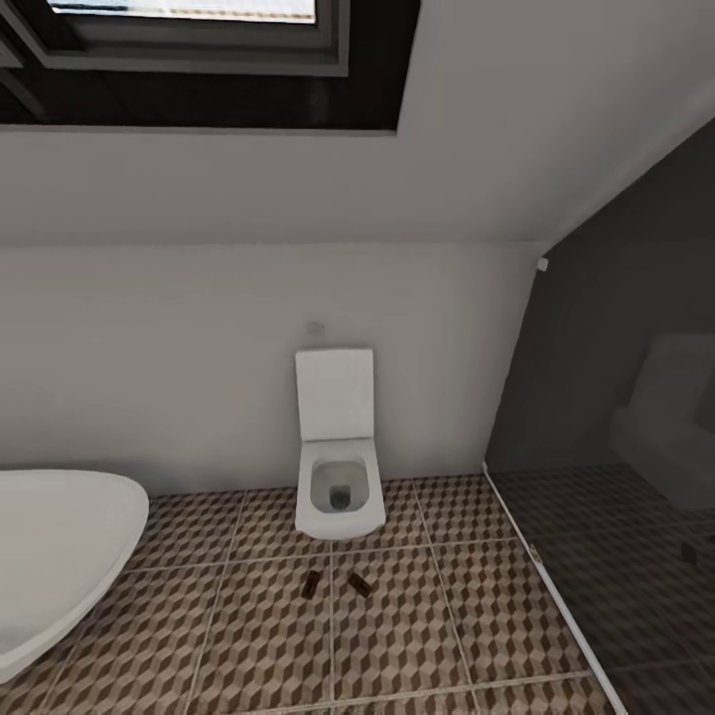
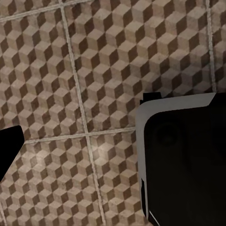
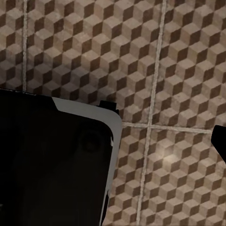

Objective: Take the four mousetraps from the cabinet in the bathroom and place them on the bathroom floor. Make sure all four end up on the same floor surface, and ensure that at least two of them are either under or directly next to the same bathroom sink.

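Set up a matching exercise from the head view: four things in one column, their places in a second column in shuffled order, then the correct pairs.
Things:
1. toilet
2. bathtub
3. two mousetraps
4. window

Places:
A. high on the sloped ceiling, at the upper left
B. on the patterned bathroom floor, just in front of the toilet
C. against the back wall, lid raised
D. at the left edge, a white curved rim over the tiles

Pairs: 1-C, 2-D, 3-B, 4-A

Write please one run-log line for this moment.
scene: bathroom, toilet ahead | mousetraps: two on bathroom floor before toilet | bathtub: left | pincers: state cannot tell
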Controlling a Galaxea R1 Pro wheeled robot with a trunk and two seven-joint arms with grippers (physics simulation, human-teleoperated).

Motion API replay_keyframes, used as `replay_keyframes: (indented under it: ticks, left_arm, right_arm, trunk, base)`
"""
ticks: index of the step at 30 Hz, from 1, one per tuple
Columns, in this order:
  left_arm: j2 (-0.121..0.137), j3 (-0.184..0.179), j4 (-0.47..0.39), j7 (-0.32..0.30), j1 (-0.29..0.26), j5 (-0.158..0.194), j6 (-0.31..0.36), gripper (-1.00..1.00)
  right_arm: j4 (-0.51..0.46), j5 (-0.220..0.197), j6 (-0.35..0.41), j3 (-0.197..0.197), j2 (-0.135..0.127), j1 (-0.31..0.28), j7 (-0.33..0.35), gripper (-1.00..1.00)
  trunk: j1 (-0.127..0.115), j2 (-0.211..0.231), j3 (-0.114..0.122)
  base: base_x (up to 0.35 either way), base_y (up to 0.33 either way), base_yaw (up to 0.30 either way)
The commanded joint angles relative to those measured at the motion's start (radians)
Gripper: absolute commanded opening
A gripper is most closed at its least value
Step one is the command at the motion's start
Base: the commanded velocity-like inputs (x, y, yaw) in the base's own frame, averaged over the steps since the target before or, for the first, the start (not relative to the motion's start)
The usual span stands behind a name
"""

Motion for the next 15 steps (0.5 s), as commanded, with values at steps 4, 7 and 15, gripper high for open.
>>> replay_keyframes:
  ticks: [4,7,15]
  left_arm:
    - [0.0,-0.007,0.001,0.001,0.0,0.003,-0.002,1.0]
    - [0.0,-0.007,0.001,0.001,0.0,0.003,-0.002,1.0]
    - [0.0,-0.007,0.001,0.001,0.0,0.003,-0.003,1.0]
  right_arm:
    - [0.001,-0.011,-0.003,0.007,0.0,-0.001,0.005,1.0]
    - [0.001,-0.011,-0.003,0.007,0.0,-0.001,0.005,1.0]
    - [0.001,-0.011,-0.003,0.007,0.002,-0.001,0.005,1.0]
  trunk:
    - [0.001,-0.002,-0.009]
    - [0.001,-0.002,-0.013]
    - [0.001,-0.002,-0.024]
  base:
    - [0.0,0.0,0.0]
    - [0.0,0.0,0.0]
    - [0.0,0.0,0.0]
